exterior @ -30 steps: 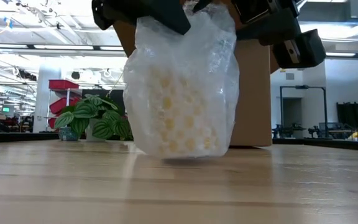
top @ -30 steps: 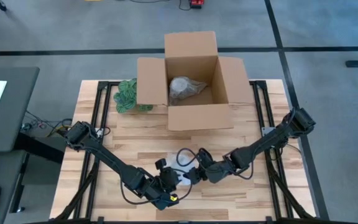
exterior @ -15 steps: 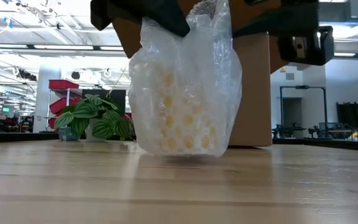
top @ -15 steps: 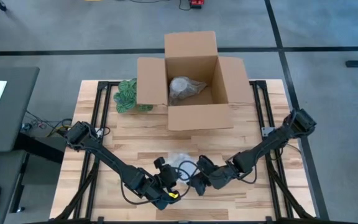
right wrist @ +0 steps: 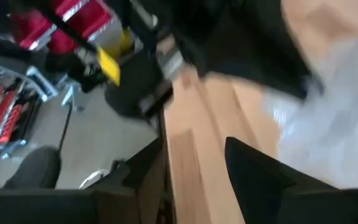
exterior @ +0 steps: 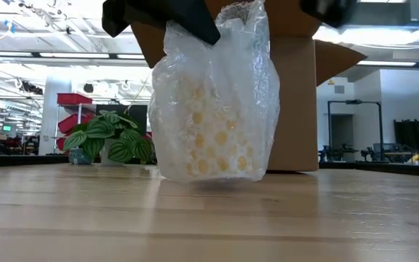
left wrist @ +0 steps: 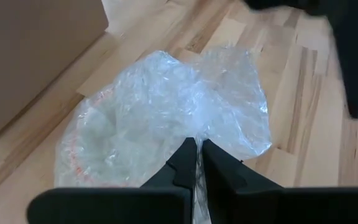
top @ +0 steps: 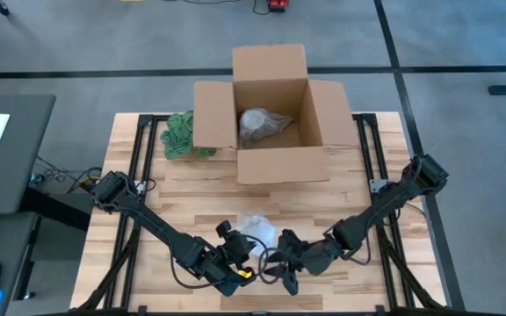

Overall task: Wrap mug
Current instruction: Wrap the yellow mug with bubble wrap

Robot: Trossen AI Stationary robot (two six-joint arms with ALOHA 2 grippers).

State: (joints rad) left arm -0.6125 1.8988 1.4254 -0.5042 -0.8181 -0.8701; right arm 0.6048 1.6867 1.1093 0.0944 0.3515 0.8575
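Plank table point(top: 191, 197) under me: bubble-wrapped mug point(exterior: 213, 102) near front edge, my left gripper point(left wrist: 196, 163) pinching its wrap. Right gripper point(right wrist: 194, 168) alongside, fingers spread, empty. Cardboard box point(top: 271, 114), plant point(exterior: 111, 142) at back.

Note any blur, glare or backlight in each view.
Right wrist view: heavy motion smear across everything past the right tool. Low view: bright ceiling lights backlight the bubble-wrapped mug, and the arm parts along the upper edge are dark and soft. Left wrist view: sharp, with glints on the wrap. High view: evenly lit.
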